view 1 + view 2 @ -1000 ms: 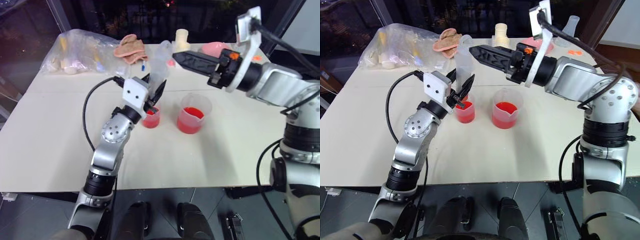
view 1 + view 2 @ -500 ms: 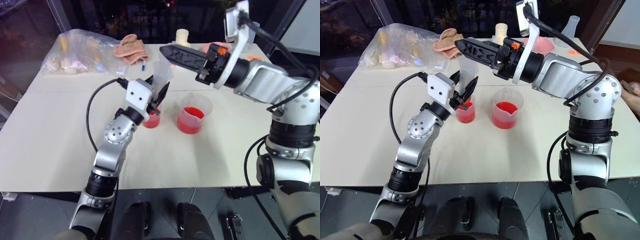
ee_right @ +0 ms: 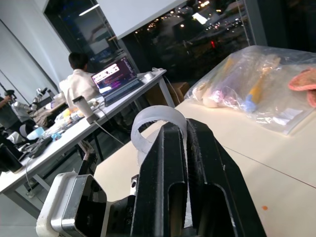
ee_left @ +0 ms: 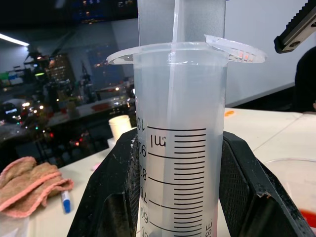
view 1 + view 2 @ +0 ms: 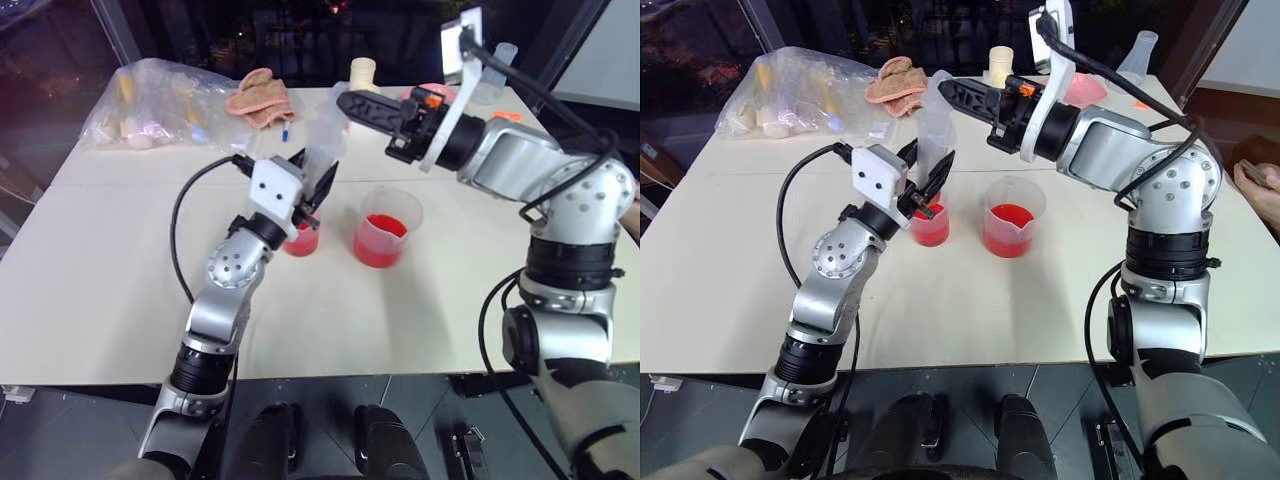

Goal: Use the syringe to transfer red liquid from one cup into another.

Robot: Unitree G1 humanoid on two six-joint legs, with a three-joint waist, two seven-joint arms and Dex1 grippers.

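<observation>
On the pale bench (image 5: 100, 280), the left end effector (image 5: 312, 190) clamps the syringe (image 5: 318, 150) upright above the smaller cup (image 5: 302, 235); the right end effector (image 5: 350, 103) pinches the plunger top directly above.

The right gripper (image 3: 185, 148) jaws pinch the syringe (image 3: 157, 122) plunger top.

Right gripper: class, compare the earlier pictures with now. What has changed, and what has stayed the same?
The right gripper closed its fingers on the syringe's plunger top. The left gripper still clamps the syringe upright over the smaller cup; both cups unmoved.
</observation>
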